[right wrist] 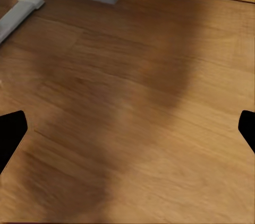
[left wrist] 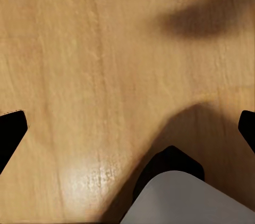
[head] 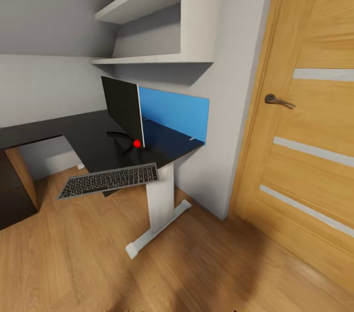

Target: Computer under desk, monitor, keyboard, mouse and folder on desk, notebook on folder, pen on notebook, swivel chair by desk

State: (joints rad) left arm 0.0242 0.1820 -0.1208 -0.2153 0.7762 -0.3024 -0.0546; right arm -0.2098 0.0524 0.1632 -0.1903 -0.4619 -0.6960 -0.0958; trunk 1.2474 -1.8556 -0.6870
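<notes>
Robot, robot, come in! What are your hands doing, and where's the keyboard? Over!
Both grippers open, empty, over wood floor. Keyboard hanging off the desk front edge, before the monitor. Nothing in the way.

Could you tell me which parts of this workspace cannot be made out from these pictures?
- Monitor: the head view shows it at a slant, so its far side is hidden.
- Desk: its left part is cut off by the head view's edge.
- Keyboard: it overhangs the desk's front edge; how much of it rests there is unclear.
- Left pincer and right pincer: only dark fingertip corners show at the wrist views' edges, wide apart.
</notes>
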